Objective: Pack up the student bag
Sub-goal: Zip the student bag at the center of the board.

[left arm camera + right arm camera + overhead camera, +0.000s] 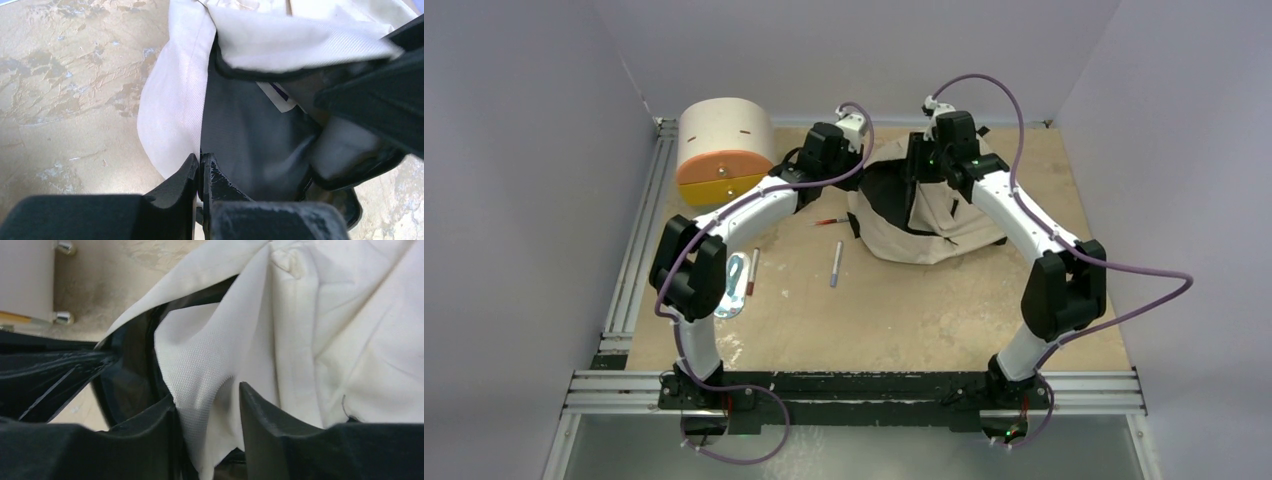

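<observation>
student bag (929, 235): slumped by table's far edge, right of centre; mouth gapes up and leftward, between both grippers
left gripper (200, 172): clenched on mouth's left rim, cream shell and black lining pinched
right gripper (207, 392): at mouth's right side, jaws parted, cream fold loose between
grey pen (835, 264): on table, near-left of bag; probably right arm's fetch
</observation>
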Motion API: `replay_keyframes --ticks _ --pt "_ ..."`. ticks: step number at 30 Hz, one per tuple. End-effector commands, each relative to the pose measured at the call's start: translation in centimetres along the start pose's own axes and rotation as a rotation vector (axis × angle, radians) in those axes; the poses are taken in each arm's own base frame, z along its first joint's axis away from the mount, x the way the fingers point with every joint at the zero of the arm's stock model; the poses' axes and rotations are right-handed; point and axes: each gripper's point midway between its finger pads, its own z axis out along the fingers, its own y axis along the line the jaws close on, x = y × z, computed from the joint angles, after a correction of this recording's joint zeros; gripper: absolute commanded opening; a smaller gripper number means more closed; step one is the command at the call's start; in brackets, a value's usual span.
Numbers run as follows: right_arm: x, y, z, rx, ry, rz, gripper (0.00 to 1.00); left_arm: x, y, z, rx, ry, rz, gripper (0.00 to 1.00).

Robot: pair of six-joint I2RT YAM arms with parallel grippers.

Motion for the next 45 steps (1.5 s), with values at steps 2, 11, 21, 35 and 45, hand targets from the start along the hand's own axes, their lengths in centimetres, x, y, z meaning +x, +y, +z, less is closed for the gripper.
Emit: replay_keyframes --ticks 2,11,21,35,45 --pt "-3.0 3.2 -1.5 -0.127 -0.072 -0.045 0.52 -3.6 -0.2 -1.4 0.002 -0.109 -0.016 0.00" --pt "-2.7 1.1 -4.2 -0.004 -0.126 0.046 0.61 -1.4 0.0 -1.2 0.017 -0.037 -0.025 0.00" --pt "2.6 -4.3 -7.5 0.237 -0.169 0.190 0.81 -0.9 1.9 -3.7 0.007 -0.009 -0.082 0.23" --pt "5.8 -6.7 -6.7 0.284 -0.117 0.271 0.79 -2.8 0.2 -7.1 0.081 -0.063 -0.051 0.32" --pt "7.1 -13.2 -6.6 0.364 -0.185 0.539 0.79 -5.0 -1.6 -9.7 0.178 -0.117 -0.177 0.60"
